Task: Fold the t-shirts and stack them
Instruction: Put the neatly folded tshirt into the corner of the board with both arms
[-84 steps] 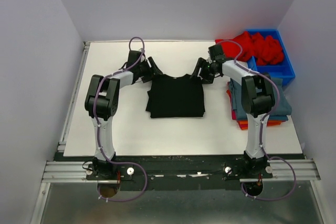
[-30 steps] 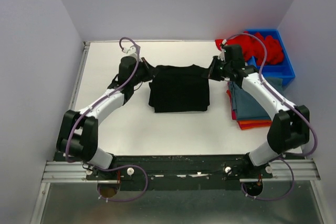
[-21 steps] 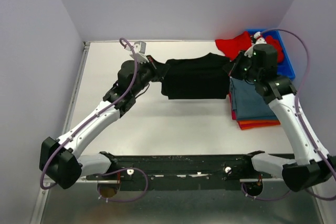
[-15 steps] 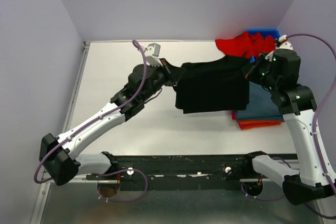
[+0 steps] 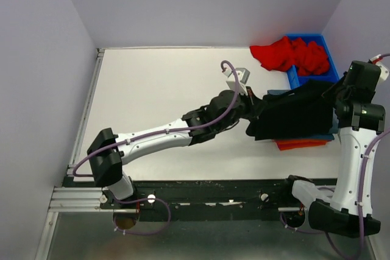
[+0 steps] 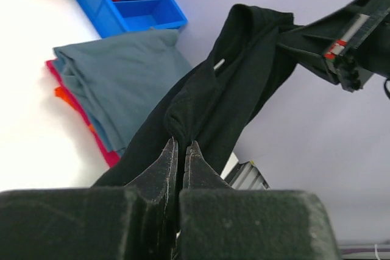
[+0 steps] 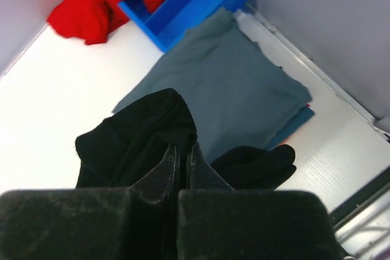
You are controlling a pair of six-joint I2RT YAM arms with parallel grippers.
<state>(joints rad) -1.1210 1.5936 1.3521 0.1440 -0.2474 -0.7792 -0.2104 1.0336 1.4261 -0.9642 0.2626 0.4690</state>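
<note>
Pinched tight at one gathered corner of the black t-shirt (image 5: 295, 114) by the left gripper (image 6: 180, 150), jaws pressed together on the cloth. Pinched likewise at the other corner by the right gripper (image 7: 181, 153). Slung between the two, off the table (image 5: 158, 89), hanging over the folded stack at the right edge. Topped by the slate-blue t-shirt (image 7: 231, 83), with the orange t-shirt (image 5: 298, 145) peeking out on the near side. Just beyond the stack, on the far side, the blue bin (image 5: 317, 77), heaped with red t-shirts (image 5: 286, 53) spilling left over its rim. Close on the right, the wall; to the left, broad bare tabletop.
</note>
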